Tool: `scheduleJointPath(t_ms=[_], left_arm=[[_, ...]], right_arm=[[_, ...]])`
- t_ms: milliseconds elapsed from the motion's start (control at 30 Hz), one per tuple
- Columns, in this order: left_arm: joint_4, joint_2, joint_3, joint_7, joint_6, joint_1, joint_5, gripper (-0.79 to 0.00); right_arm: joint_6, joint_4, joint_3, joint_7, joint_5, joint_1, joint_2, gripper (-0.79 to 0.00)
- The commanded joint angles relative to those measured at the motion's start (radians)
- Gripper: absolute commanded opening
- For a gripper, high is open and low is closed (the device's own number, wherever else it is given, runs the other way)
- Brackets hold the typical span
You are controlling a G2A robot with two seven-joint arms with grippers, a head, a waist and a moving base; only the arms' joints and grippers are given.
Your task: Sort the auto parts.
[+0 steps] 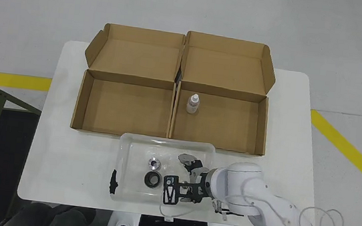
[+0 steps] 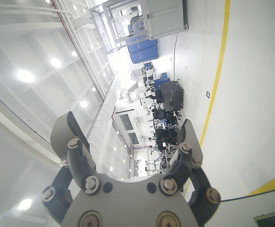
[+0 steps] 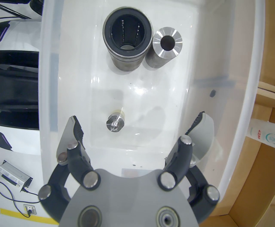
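A clear plastic tray (image 1: 164, 141) sits at the table's front and holds the parts. In it stand a black linear bearing (image 3: 126, 36) and, touching it, a silver slotted sleeve (image 3: 166, 46); the top view shows the same bearing (image 1: 153, 179) and sleeve (image 1: 154, 163). A small silver hex-headed part (image 3: 115, 123) stands upright on the tray floor. My right gripper (image 3: 137, 117) hangs open above the tray, with the small part below its fingers but nearer one of them; from above, the right gripper (image 1: 178, 175) is over the tray's right half. My left gripper (image 2: 129, 120) is open, holds nothing and points away into the room.
Two open cardboard boxes stand behind the tray: the left box (image 1: 124, 110) and the right box (image 1: 233, 126), which holds a white bottle (image 1: 194, 104). A small black object (image 1: 113, 183) sits at the tray's left edge. Bare table lies to either side.
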Motion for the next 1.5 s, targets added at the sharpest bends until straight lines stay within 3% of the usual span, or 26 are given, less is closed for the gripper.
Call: scheduleJointPath(t_ms=[0, 200, 700, 1000, 1200, 1467], left_arm=[[0.000, 0.000, 0.000, 0.000, 0.000, 0.000, 0.000, 0.000], [0.000, 0.000, 0.000, 0.000, 0.000, 0.000, 0.000, 0.000], [0.000, 0.000, 0.000, 0.000, 0.000, 0.000, 0.000, 0.000], [0.000, 0.000, 0.000, 0.000, 0.000, 0.000, 0.000, 0.000], [0.000, 0.000, 0.000, 0.000, 0.000, 0.000, 0.000, 0.000], [0.000, 0.000, 0.000, 0.000, 0.000, 0.000, 0.000, 0.000]], right_arm=[[0.007, 0.005, -0.017, 0.007, -0.001, 0.011, 0.002, -0.015], [0.026, 0.021, -0.068, 0.026, 0.010, 0.044, 0.009, -0.086], [0.074, 0.050, -0.166, 0.074, 0.068, 0.131, 0.031, -0.403], [0.088, 0.063, -0.204, 0.088, 0.111, 0.174, 0.038, -0.533], [0.092, 0.068, -0.219, 0.092, 0.133, 0.194, 0.039, -0.785], [0.089, 0.050, -0.213, 0.085, 0.168, 0.210, 0.042, -0.785]])
